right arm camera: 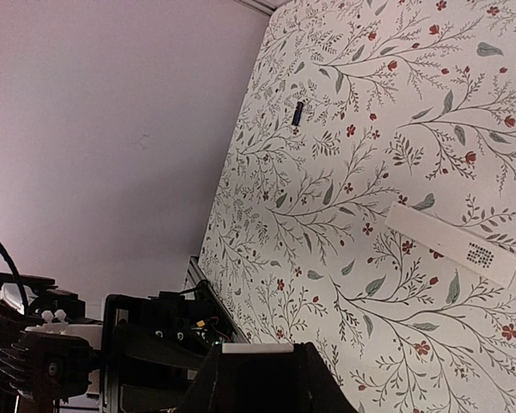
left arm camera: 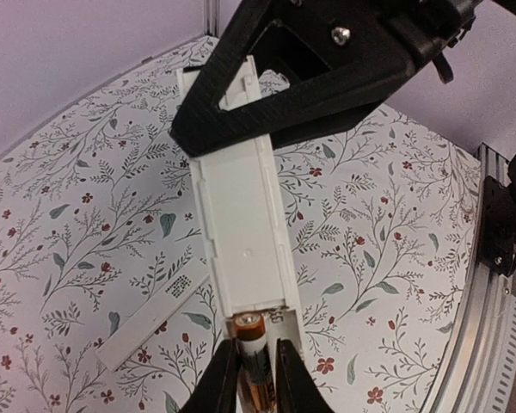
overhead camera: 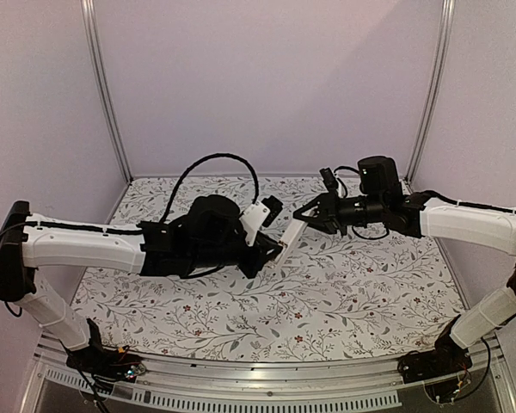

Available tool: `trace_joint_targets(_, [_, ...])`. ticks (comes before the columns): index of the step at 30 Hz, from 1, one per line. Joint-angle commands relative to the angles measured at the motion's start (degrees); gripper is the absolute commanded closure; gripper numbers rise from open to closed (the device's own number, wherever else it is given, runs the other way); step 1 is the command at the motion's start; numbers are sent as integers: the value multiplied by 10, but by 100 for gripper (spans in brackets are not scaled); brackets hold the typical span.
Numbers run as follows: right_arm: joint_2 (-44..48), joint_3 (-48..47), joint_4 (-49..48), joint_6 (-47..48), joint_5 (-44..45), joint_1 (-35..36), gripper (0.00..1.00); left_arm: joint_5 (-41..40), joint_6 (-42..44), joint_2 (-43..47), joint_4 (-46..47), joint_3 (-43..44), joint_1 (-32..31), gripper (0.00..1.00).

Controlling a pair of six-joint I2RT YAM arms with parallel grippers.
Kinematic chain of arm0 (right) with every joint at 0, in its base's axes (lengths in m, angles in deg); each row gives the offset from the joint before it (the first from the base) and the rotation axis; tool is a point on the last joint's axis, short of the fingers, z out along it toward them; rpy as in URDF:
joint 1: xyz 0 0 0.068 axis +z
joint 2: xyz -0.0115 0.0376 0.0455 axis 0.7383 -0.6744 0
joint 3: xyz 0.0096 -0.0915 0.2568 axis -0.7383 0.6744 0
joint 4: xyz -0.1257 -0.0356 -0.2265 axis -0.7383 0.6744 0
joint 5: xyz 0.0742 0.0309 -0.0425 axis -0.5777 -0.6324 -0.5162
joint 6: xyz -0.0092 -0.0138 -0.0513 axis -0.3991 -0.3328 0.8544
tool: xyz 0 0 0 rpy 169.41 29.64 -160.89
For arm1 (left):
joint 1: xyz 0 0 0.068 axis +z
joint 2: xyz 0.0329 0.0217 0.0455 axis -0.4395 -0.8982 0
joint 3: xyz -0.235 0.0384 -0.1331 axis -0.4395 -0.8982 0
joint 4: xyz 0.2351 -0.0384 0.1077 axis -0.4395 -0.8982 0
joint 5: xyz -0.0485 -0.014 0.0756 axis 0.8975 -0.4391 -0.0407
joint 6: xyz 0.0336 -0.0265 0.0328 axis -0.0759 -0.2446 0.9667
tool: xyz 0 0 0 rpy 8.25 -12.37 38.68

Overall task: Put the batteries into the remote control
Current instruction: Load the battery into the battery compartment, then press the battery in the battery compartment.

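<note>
Top view: right gripper (overhead camera: 304,215) pinched on the upper end of the remote control (overhead camera: 292,233). The bar slants down to the left gripper (overhead camera: 275,252), both held above the floral table (overhead camera: 344,301); finger detail is too small to read here. 
Left wrist: left fingers pressed onto a brass battery (left arm camera: 250,337), its tip at the far end of the open compartment and its rest cut off by the frame edge; a flat white cover (left arm camera: 146,323) lies on the table beside. 
Right wrist: right fingers clamp the remote's white end, most of it hidden; a blackish battery (right arm camera: 297,113) lies well apart, far up the table.
</note>
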Motion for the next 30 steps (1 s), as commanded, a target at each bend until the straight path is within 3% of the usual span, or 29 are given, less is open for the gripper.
trace_joint_targets(1, [19, -9, -27, -5, -17, -7, 100, -3, 4, -18, -54, 6, -8, 82])
trace_joint_targets(9, [17, 1, -26, 1, -18, -7, 100, 5, -6, 4, -47, 9, -7, 67])
trace_joint_targets(20, [4, 8, -23, 6, -34, -7, 100, 32, 43, 42, -65, 19, 7, 50])
trace_joint_targets(26, [-3, 6, -3, 20, -54, -7, 100, 112, 156, 94, -88, 3, 24, 36])
trace_joint_targets(29, [-3, 1, 4, 26, -65, -7, 100, 147, 247, 133, -97, -30, 23, 23])
trace_joint_targets(30, [-3, -1, 4, 27, -70, -7, 100, 156, 279, 148, -101, -42, 22, 12])
